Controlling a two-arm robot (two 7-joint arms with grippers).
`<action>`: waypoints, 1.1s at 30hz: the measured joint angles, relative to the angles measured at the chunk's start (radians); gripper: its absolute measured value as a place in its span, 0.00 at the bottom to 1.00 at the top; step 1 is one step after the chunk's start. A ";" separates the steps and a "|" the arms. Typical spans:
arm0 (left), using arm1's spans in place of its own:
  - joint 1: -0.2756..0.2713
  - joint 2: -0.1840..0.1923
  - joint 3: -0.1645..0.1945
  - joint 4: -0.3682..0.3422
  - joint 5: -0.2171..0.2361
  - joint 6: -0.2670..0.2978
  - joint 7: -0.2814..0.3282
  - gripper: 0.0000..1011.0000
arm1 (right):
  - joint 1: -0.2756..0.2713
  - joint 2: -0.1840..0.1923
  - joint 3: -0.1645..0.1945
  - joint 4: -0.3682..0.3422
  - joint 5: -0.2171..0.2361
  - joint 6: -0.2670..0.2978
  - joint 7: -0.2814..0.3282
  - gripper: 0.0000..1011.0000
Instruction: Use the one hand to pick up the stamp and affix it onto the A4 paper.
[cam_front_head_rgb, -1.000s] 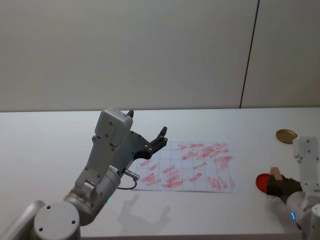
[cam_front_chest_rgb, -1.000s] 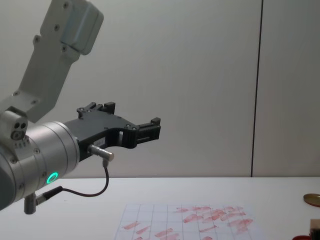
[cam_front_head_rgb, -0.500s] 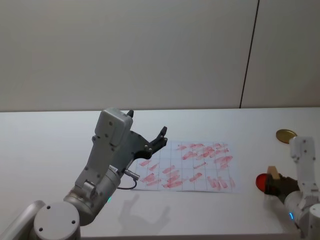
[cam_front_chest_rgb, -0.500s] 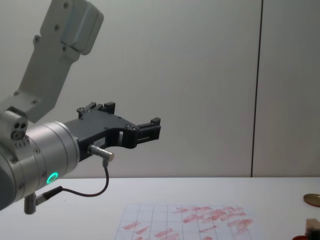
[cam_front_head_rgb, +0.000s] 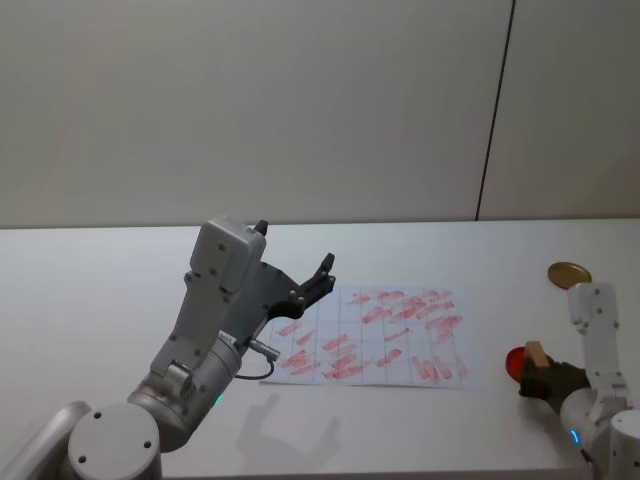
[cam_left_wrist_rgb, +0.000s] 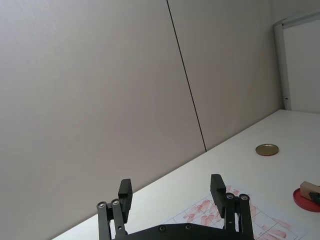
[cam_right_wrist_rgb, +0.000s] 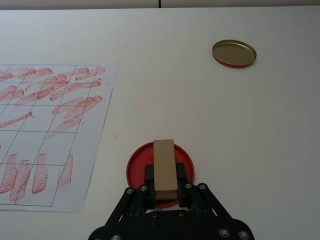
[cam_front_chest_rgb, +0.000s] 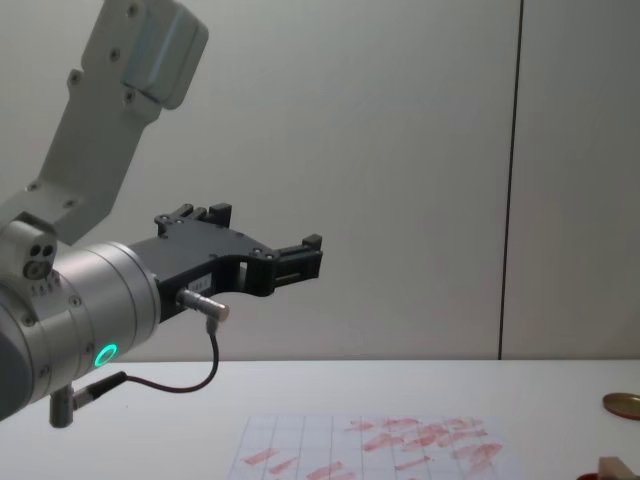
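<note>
Head view: white table (cam_front_head_rgb: 100, 300) with the A4 paper (cam_front_head_rgb: 380, 335), crowded with red marks, at centre. The right gripper (cam_front_head_rgb: 545, 378) at 4 o'clock is closed around the stamp (cam_front_head_rgb: 536, 352), over the red ink pad (cam_front_head_rgb: 513, 362). The left gripper (cam_front_head_rgb: 296, 248) is raised at 9 o'clock of the paper, idle.
Left wrist view: the left gripper's fingers are spread wide, holding nothing.
Right wrist view: both fingers clamp the stamp's sides. The pad lies beneath it; contact unclear.
Chest view: the stamp's top peeks in at 5 o'clock.
Progress: stamp picked up, seemingly at inking. Carrying it to the paper and pressing remain.
Containers: the pad's tin holds red ink. The gold lid (cam_front_head_rgb: 568, 273), at 1 o'clock of the pad, lies empty.
</note>
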 joint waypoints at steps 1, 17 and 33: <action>0.000 0.000 0.000 0.000 0.000 0.000 0.000 0.98 | 0.000 0.000 0.000 0.000 0.000 0.000 0.000 0.22; 0.000 0.000 0.000 0.000 0.000 0.000 0.000 0.98 | 0.008 -0.008 0.002 0.018 0.008 -0.009 0.019 0.22; 0.000 0.000 0.000 0.000 0.000 0.000 0.000 0.98 | -0.028 -0.002 0.000 -0.165 0.005 -0.017 0.032 0.22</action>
